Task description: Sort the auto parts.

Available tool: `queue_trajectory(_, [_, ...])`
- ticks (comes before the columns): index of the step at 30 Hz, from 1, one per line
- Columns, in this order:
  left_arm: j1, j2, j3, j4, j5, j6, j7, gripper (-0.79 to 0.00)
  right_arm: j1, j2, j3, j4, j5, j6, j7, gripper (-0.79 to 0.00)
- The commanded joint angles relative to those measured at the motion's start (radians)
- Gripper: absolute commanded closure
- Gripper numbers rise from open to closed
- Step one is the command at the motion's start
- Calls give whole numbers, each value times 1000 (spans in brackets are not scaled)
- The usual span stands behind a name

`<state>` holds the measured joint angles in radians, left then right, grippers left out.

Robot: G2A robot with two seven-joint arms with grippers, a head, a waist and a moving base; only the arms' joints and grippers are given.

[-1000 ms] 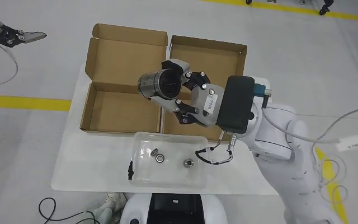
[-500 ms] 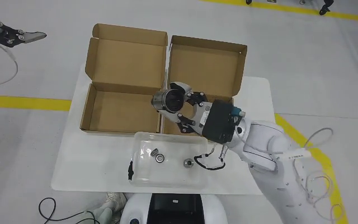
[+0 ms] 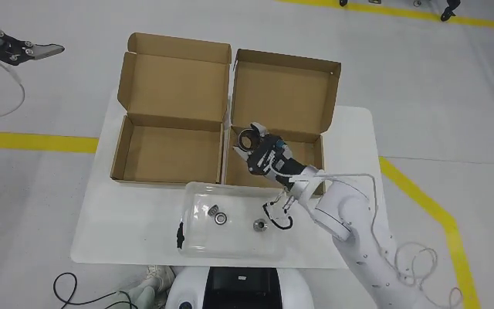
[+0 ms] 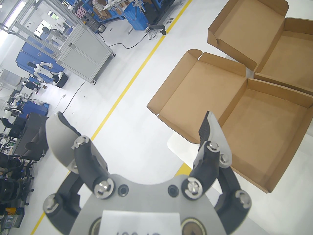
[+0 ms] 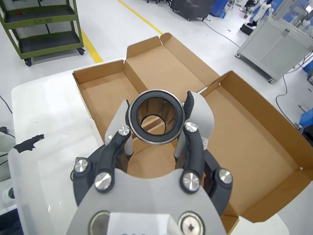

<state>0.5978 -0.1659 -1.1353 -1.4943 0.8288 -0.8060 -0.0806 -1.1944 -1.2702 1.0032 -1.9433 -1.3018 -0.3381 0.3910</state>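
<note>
Right gripper (image 3: 255, 147): at the centre of the top view, its fingers are clamped on the sides of a dark, steel-rimmed cylindrical bearing sleeve (image 3: 248, 140).
Bearing sleeve: it is held inside the outline of the right-hand open brown cardboard box (image 3: 305, 143), close to the wall beside the left-hand open brown cardboard box (image 3: 166, 154). In the right wrist view its open bore (image 5: 156, 140) is turned toward the camera and cardboard is seen through it. It is well above the box floor.
Left gripper (image 4: 133, 117): its fingers are spread wide apart with nothing between them. It is seen at the upper left edge of the top view (image 3: 31, 50), well apart from the white table (image 3: 123, 224).
Clear plastic tray (image 3: 239, 235): placed below the boxes in the top view. Two small round metal parts (image 3: 218, 214) lie in its left half and one small metal part (image 3: 260, 225) lies to their right.
Change: one second earlier the right gripper was held high over the seam between the two boxes, with the sleeve's side turned to the top camera. It has since been lowered toward the right-hand box, and the bore is now seen from above. The left gripper and the tray's parts are unchanged.
</note>
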Motion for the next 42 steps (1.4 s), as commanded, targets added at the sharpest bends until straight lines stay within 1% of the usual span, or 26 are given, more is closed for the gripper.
queue_trajectory(1, [0, 0, 0, 0, 0, 0, 0, -785, 10, -2, 1, 24, 3, 18, 16, 0])
queue_trajectory(9, [0, 0, 0, 0, 0, 0, 0, -785, 48, -12, -26, 87, 3, 54, 121, 0])
queue_trajectory(14, [0, 0, 0, 0, 0, 0, 0, -785, 84, -24, -65, 133, 10, 82, 187, 0])
queue_trajectory(21, [0, 0, 0, 0, 0, 0, 0, -785, 148, -46, -103, 320, 107, 67, 160, 0])
queue_trajectory(25, [0, 0, 0, 0, 0, 0, 0, -785, 189, -59, -128, 414, 134, 59, 141, 0])
queue_trajectory(33, [0, 0, 0, 0, 0, 0, 0, -785, 234, -82, -162, 539, 188, 44, 89, 0])
queue_trajectory(42, [0, 0, 0, 0, 0, 0, 0, -785, 272, -105, -203, 606, 191, 66, 100, 0])
